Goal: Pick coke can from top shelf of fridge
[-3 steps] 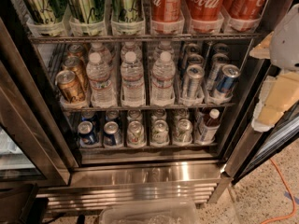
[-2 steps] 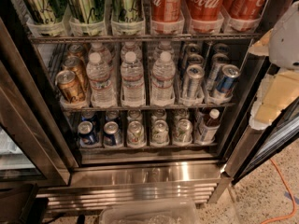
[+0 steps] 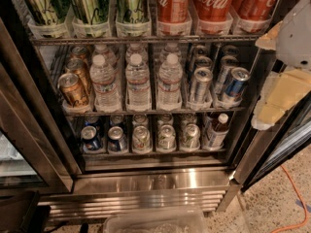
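The coke can (image 3: 256,1) sits at about 1 o'clock in the view, at the right end of the top shelf (image 3: 146,40). It stands upright in a clear tray, with its top cut off by the edge of the view. The hand (image 3: 278,100) hangs at 3 o'clock, outside the fridge (image 3: 150,181) by its right post. It is well apart from the can, with nothing seen in it; whether it is wide or narrow I cannot tell. From the hand the can lies towards 11 o'clock, up and inward. Two more red cans (image 3: 212,1) stand just beside it towards 9 o'clock, then three green-and-silver cans (image 3: 90,4) further that way. On the rack below, at 6 o'clock from the shelf, are water bottles (image 3: 138,81) and slim blue-silver cans (image 3: 233,84).

The step in hand looks like the approach. To do it well, raise the hand to the can's mid-height first, clear of the post. Then go straight in from the front, wide enough to straddle this can alone. The neighbour is close, so centring matters; lift over the tray lip before drawing back
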Controlling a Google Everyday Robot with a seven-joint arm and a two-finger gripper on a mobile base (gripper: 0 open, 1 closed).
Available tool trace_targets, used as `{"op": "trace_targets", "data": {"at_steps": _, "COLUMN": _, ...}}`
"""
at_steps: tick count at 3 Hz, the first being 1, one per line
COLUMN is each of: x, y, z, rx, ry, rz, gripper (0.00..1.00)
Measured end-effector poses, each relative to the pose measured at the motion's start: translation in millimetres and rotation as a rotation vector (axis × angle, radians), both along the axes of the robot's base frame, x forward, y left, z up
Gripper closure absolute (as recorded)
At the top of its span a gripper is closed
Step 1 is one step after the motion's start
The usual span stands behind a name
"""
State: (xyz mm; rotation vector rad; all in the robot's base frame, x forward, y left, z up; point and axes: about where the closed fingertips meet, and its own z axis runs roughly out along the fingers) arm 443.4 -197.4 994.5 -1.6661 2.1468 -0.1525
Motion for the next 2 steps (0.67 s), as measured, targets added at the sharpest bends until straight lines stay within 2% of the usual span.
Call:
{"op": "trace_targets", "data": {"at_steps": 1, "x": 6.8, "y": 3.4, "z": -3.1, "rx": 0.095, "ry": -0.038, "rz": -0.063, "gripper": 0.0}}
{"op": "trace_targets", "data": {"at_steps": 2, "x": 23.7, "y": 16.6, "z": 6.6, "rx": 0.247, "ry": -0.114, "rz": -0.129, "gripper": 0.0}}
